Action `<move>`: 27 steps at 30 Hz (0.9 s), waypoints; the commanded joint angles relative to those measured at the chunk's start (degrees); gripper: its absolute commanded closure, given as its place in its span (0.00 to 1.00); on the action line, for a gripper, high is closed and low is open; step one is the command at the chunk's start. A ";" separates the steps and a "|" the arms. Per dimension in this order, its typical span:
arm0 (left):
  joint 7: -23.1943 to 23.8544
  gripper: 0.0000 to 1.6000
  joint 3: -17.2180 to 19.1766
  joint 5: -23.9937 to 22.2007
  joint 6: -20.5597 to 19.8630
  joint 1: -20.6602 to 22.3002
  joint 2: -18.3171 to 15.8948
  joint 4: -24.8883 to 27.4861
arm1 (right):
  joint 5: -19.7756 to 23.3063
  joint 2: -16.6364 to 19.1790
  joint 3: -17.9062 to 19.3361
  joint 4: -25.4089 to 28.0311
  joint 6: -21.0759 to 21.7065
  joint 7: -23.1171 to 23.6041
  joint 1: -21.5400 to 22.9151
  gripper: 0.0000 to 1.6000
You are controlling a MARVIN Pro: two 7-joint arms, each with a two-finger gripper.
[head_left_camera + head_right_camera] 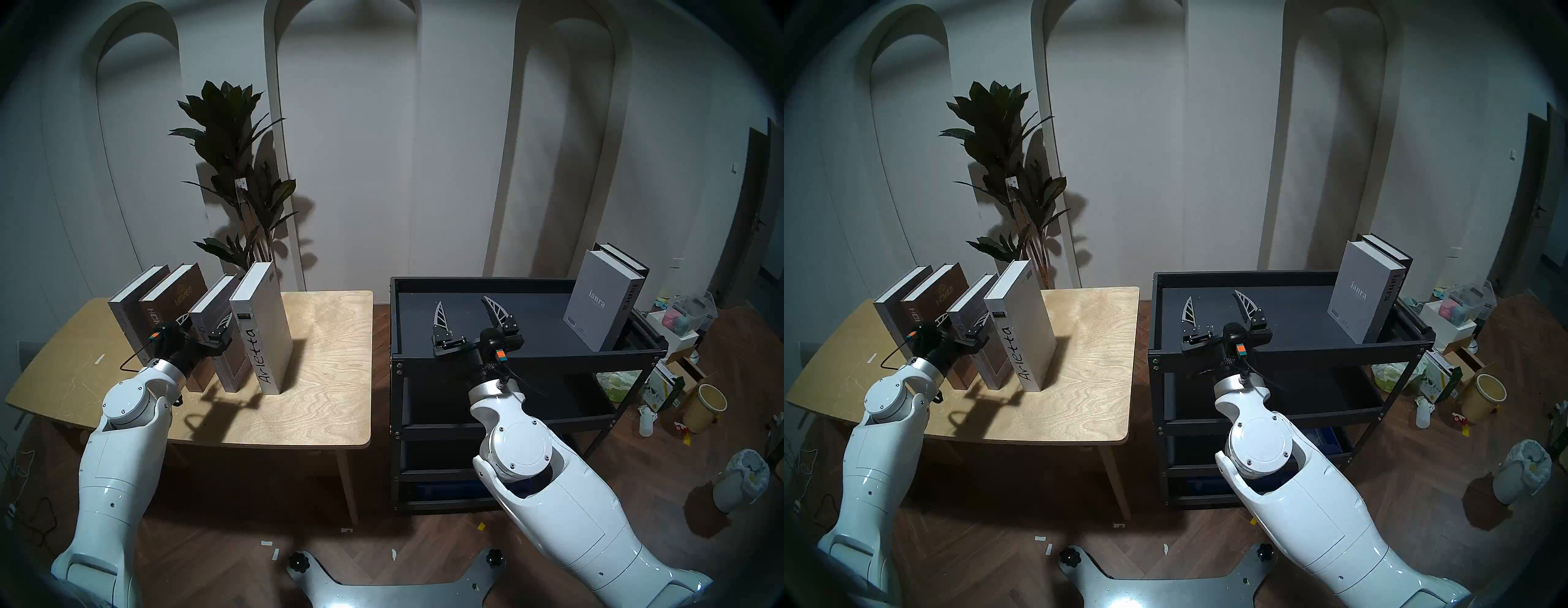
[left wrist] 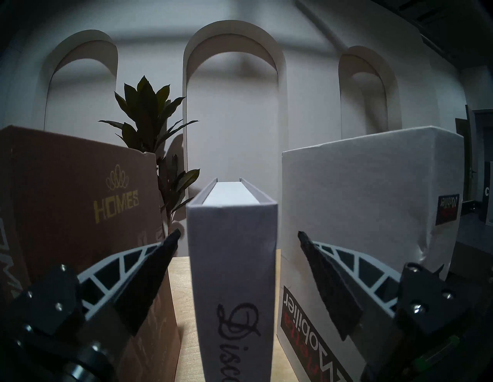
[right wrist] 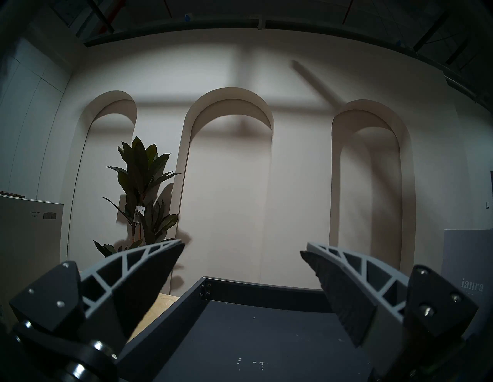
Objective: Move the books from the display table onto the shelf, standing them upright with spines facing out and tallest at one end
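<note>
The left gripper (image 2: 238,233) points level with its ribbed grey fingers spread apart, straddling the spine of the grey hardcover "Discontent" book (image 2: 232,266). In the wrist view there is a gap on each side, so nothing is gripped. That book stands upright on the light plywood display table (image 1: 322,361), between the brown "HOMES" hardcover (image 2: 80,200) on its left and the taller white "Arletta" hardcover (image 2: 360,213) on its right. Another grey hardcover (image 1: 131,293) stands leftmost.

The right gripper (image 1: 463,301) hangs wide open and empty over the black metal shelf (image 1: 551,352). At the right end of the shelf's top tray, the grey "ianra" hardcover (image 1: 594,301) stands upright against a black hardcover (image 1: 628,259).
</note>
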State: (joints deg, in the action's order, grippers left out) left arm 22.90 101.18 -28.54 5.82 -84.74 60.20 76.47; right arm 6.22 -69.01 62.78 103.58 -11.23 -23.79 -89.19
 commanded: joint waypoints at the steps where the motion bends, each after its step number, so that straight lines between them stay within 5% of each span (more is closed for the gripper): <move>1: 0.21 1.00 0.88 -0.58 -0.71 1.05 -1.01 1.43 | 0.09 -0.25 0.08 1.29 -0.50 -0.05 0.26 0.00; 17: 1.85 1.00 7.26 -5.03 -5.01 -6.31 -1.61 14.50 | 0.05 -0.27 0.08 1.22 -0.48 -0.04 0.29 0.00; 27: -0.08 1.00 8.54 -5.18 -11.32 -5.92 -2.89 20.22 | 0.04 -0.28 0.08 1.22 -0.48 -0.04 0.29 0.00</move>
State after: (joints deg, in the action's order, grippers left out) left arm 24.31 108.56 -33.46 -2.66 -92.31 58.82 92.02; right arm 6.17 -69.05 62.80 103.57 -11.24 -23.79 -89.20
